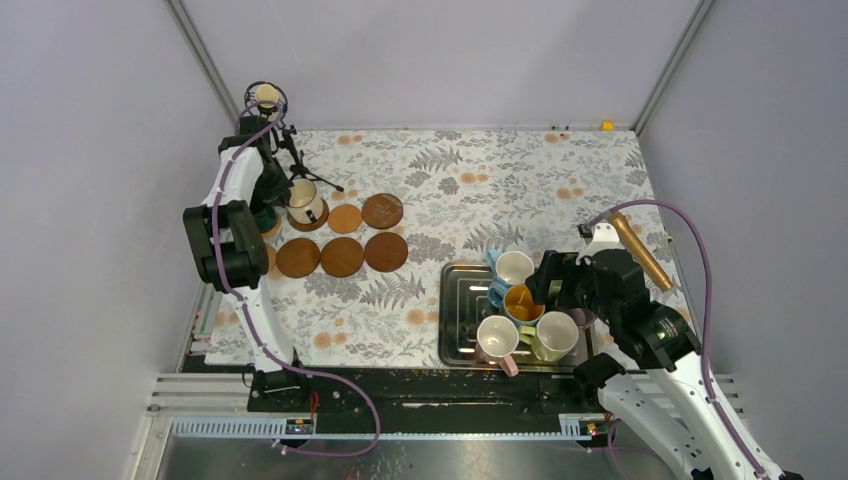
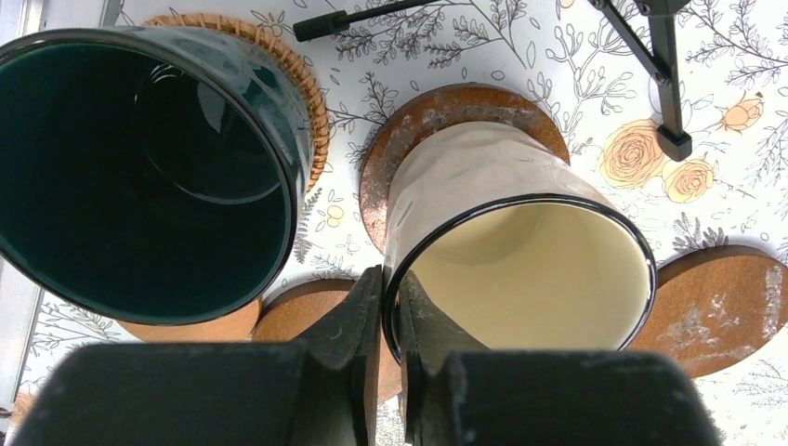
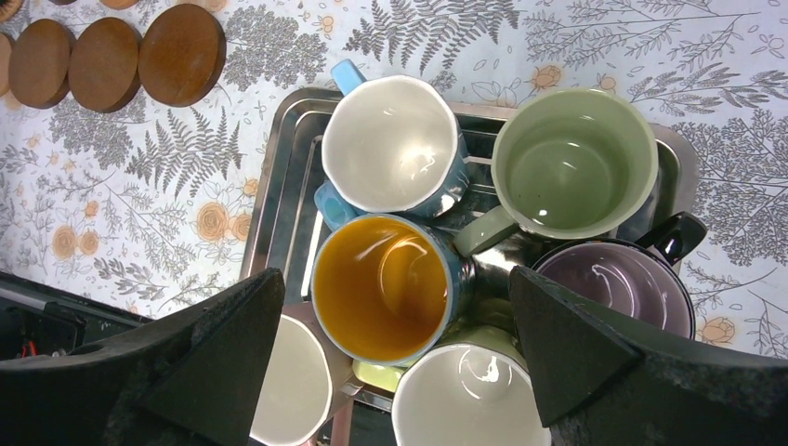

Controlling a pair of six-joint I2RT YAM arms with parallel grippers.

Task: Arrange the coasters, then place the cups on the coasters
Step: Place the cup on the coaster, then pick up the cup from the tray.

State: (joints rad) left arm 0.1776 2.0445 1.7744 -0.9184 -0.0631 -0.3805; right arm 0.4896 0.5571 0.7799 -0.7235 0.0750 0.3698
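Two neighbours crowd beige cup (image 2: 520, 251): dark green cup (image 2: 149, 177), tripod (image 2: 667, 84).

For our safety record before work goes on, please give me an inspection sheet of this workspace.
Surface: floral cloth covers the table, lying flat.
Job's things: at least five bare coasters; beige cup and dark green cup each stand on a coaster; six cups crowd the steel tray.
Clutter: small black tripod beside the coasters; small yellow item at the far edge.
Hands: left hand pinches the beige cup's rim; right hand open above the tray cups.
Cables: purple cable runs along each arm.
Surroundings: plain grey walls.
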